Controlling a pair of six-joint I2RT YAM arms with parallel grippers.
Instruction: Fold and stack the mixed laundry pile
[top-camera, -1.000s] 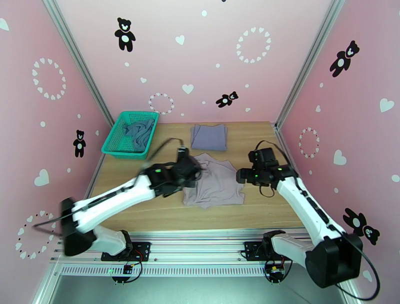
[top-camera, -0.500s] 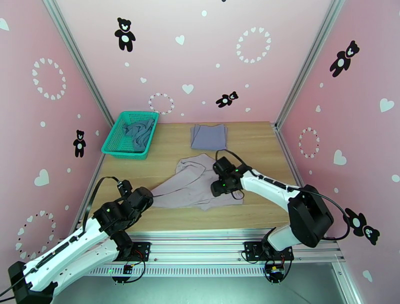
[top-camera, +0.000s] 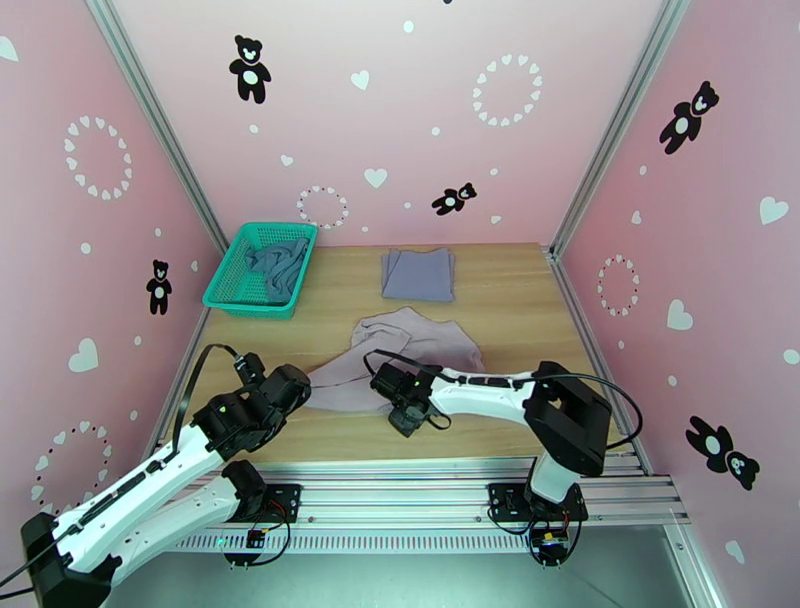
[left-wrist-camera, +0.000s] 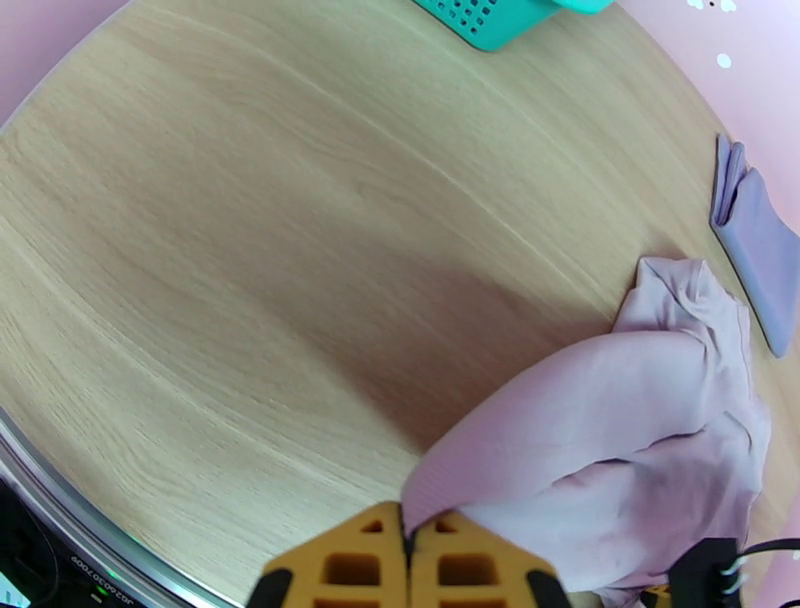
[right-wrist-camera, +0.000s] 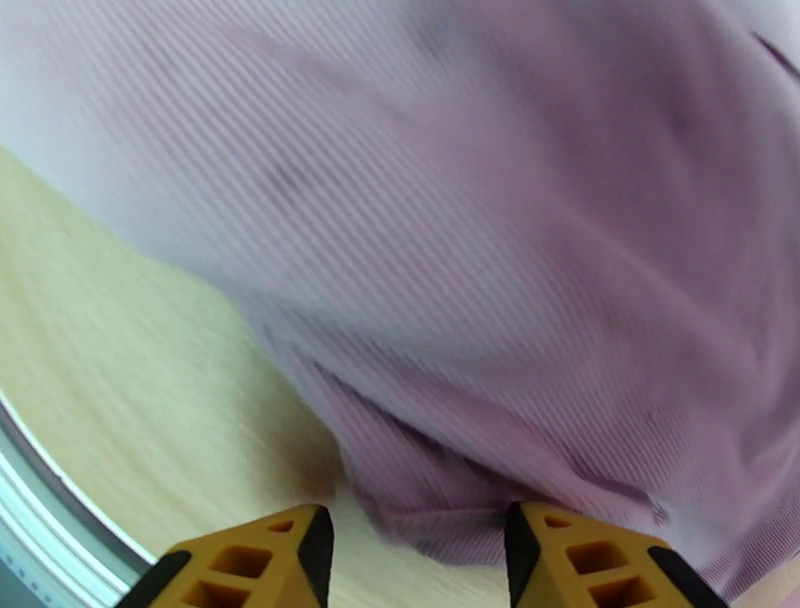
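The wooden worktop (top-camera: 520, 300) carried the pale mauve garment (top-camera: 425, 345) at centre. The left tool (left-wrist-camera: 408, 522) was pinching its near-left corner; the right tool (right-wrist-camera: 418, 535) stood spread over its near hem.

L hand (left-wrist-camera: 408, 528) pinched shut; R hand (right-wrist-camera: 412, 522) fingers apart

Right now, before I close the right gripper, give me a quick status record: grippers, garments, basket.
Left gripper: shut on a corner of the mauve garment
Right gripper: open, straddling the garment's near hem
Mauve garment: unfolded, mid-table, stretched toward the left gripper
Folded lavender garment: far centre of table
Grey-blue top: in green basket, far left
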